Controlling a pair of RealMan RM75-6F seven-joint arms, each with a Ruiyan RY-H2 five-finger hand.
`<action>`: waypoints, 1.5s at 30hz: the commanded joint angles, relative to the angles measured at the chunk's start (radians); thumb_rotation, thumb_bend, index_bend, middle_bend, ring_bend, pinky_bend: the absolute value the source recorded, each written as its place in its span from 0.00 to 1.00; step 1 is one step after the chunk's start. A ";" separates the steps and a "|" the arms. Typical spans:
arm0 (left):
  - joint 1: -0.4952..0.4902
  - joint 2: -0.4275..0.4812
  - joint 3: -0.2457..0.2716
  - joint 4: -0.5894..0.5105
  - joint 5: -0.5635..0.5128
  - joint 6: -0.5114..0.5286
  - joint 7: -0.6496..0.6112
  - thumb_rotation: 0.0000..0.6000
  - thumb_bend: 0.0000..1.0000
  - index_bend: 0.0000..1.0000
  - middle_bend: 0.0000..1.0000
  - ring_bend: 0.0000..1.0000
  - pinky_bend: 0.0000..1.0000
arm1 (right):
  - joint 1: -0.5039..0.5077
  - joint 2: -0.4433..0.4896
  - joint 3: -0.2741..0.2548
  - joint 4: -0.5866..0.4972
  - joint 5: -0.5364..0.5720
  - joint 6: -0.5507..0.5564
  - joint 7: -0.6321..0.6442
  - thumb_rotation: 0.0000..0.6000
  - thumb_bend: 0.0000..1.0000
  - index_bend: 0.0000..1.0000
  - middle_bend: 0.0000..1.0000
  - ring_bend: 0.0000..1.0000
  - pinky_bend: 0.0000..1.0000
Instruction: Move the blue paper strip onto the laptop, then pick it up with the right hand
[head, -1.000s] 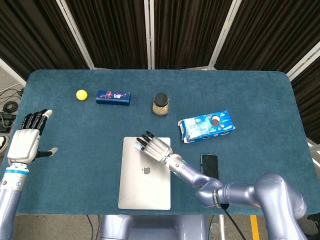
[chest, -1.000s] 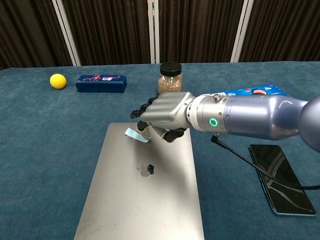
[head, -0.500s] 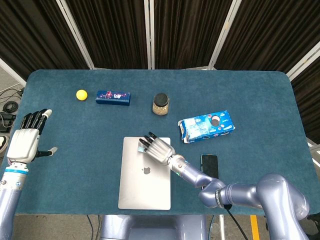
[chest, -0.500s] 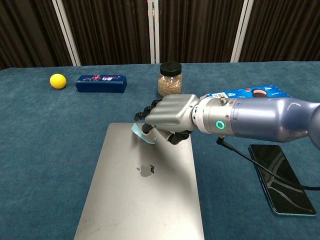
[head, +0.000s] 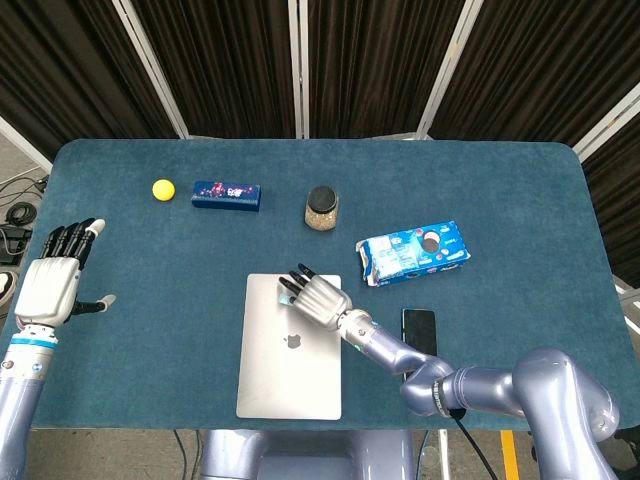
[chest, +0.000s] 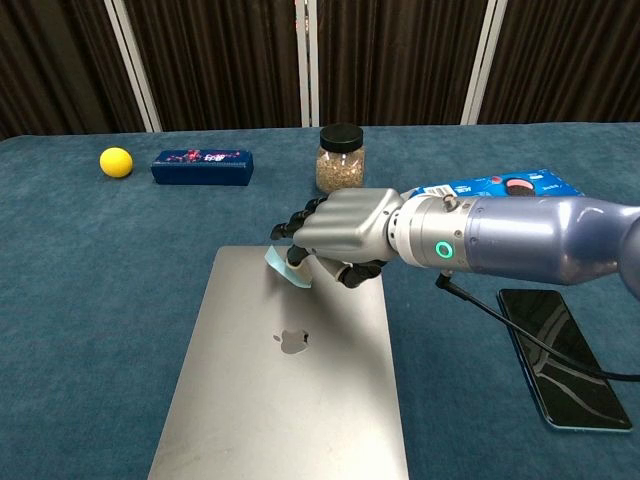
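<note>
Right hand (chest: 340, 235) touches curled blue paper strip (chest: 284, 268) on smooth silver laptop (chest: 285, 380); left hand (head: 52, 280) spread, empty.

Blue-covered table (head: 150, 330) bearing laptop (head: 285, 375) under right hand (head: 315, 297); jar (head: 321, 208), box (head: 226, 194), ball (head: 163, 189) beyond; cookie pack (head: 413, 252), phone (head: 419, 330) rightward.

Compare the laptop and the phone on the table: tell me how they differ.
The laptop is silver with a logo on its closed lid; the phone is black and glossy. The laptop is much larger than the phone. The right robot hand touches the blue paper strip on the laptop; the right arm and its cable are over the phone. Both lie flat.
</note>
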 joint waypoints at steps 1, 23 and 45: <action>0.000 0.001 0.000 0.000 0.000 0.000 -0.001 1.00 0.00 0.00 0.00 0.00 0.00 | 0.002 -0.001 -0.001 0.003 0.004 -0.001 -0.007 1.00 1.00 0.39 0.00 0.00 0.00; -0.003 0.006 -0.003 0.001 -0.006 -0.012 -0.013 1.00 0.00 0.00 0.00 0.00 0.00 | 0.016 -0.014 0.000 0.023 0.050 -0.009 -0.046 1.00 1.00 0.39 0.00 0.00 0.00; 0.001 0.013 -0.001 -0.005 0.001 -0.006 -0.022 1.00 0.00 0.00 0.00 0.00 0.00 | -0.064 0.254 0.068 -0.280 -0.048 0.199 0.004 1.00 1.00 0.39 0.00 0.00 0.00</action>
